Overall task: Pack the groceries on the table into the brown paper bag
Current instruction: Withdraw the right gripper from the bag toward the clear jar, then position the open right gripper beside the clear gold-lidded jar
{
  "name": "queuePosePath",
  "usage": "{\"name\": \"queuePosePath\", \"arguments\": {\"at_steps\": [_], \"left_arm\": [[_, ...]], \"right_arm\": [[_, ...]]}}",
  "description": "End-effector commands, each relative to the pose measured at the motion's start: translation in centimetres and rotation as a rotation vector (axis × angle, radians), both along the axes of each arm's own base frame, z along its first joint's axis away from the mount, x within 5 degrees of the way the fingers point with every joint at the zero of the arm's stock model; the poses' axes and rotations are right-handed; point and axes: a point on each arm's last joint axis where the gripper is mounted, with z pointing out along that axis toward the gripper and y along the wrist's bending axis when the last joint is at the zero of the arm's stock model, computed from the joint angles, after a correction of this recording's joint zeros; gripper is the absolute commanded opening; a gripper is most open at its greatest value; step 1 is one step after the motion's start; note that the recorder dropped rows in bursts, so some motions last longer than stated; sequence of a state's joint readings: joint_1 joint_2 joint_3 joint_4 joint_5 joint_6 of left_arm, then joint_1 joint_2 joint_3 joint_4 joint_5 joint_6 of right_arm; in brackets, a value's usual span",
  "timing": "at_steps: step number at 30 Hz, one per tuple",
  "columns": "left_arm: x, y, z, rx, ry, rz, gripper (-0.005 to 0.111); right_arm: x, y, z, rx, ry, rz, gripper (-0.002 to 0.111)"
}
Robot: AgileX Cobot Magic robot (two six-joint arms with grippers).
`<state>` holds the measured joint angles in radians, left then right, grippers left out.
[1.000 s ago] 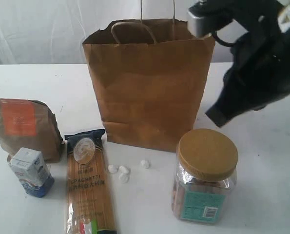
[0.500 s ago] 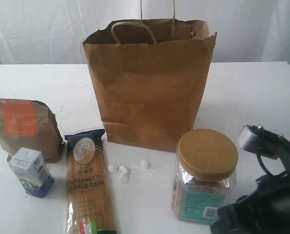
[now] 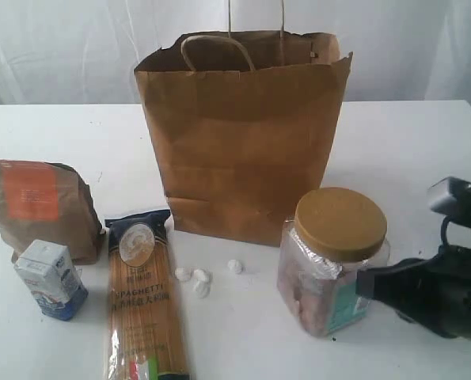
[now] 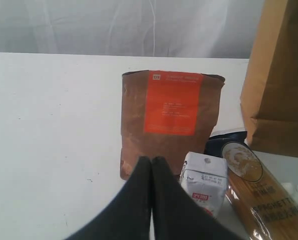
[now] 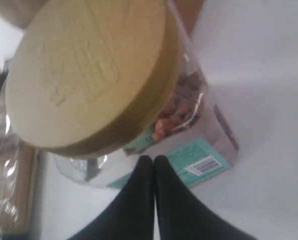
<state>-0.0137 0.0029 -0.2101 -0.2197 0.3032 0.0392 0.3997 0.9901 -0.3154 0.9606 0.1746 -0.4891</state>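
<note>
**Closed right gripper at an upright jar; "SPAGHETTI" the only word that reads**

The right gripper [image 5: 150,162] has its two black fingers pressed together with nothing between them. Their tip meets the side of a clear jar [image 3: 330,265], right by its teal label [image 5: 201,161], which carries a barcode; the rest of the print is too small to read. The jar stands on the table [image 3: 425,142]. It is filled with brownish-pink pieces and closed by a broad tan lid [image 5: 88,70], whose embossed pattern is illegible. Beyond the jar from this gripper stands the brown paper bag [image 3: 243,134], upright and open-mouthed with its twisted handles up. What it holds cannot be seen.

The left gripper [image 4: 151,162] is likewise pressed together and empty. Straight ahead of its tip stands the brown pouch [image 4: 171,120], whose orange label bears white print too fine to read. Just beside the tip sits the blue-white carton [image 4: 205,180], with a small red mark and unreadable text. Past the carton lies the spaghetti packet [image 3: 144,301], marked "SPAGHETTI" under an oval picture, its pasta showing through the clear film. A few small white lumps [image 3: 195,279] lie between the packet and the bag.
</note>
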Motion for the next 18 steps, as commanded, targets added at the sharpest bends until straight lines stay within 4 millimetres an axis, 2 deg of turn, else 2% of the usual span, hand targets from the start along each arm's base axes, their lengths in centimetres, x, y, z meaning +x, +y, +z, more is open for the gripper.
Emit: {"name": "queuePosePath", "arguments": {"at_steps": [1, 5, 7, 10, 13, 15, 18], "left_arm": [[0.0, -0.1, -0.2, -0.013, 0.005, -0.004, 0.000], [0.0, -0.1, -0.2, -0.013, 0.005, -0.004, 0.000], [0.0, -0.1, -0.2, -0.013, 0.005, -0.004, 0.000], [0.0, -0.1, -0.2, -0.015, 0.006, -0.003, 0.000], [0.0, -0.1, -0.2, -0.015, 0.006, -0.003, 0.000], [0.0, -0.1, -0.2, -0.015, 0.006, -0.003, 0.000], [0.0, -0.1, -0.2, -0.015, 0.006, -0.003, 0.000]], "right_arm": [[1.0, -0.9, 0.6, -0.031, -0.114, -0.113, 0.000], [0.7, -0.7, 0.4, -0.023, -0.087, -0.087, 0.000], [0.2, -0.2, 0.0, -0.083, -0.064, 0.044, 0.000], [-1.1, 0.2, -0.8, -0.266, -0.055, 0.342, 0.000], [-1.4, 0.1, -1.1, -0.341, -0.056, 0.427, 0.000], [-1.2, 0.0, -1.0, -0.344, -0.079, 0.404, 0.009], [-1.1, 0.0, -1.0, -0.321, -0.065, 0.374, 0.037]]}}
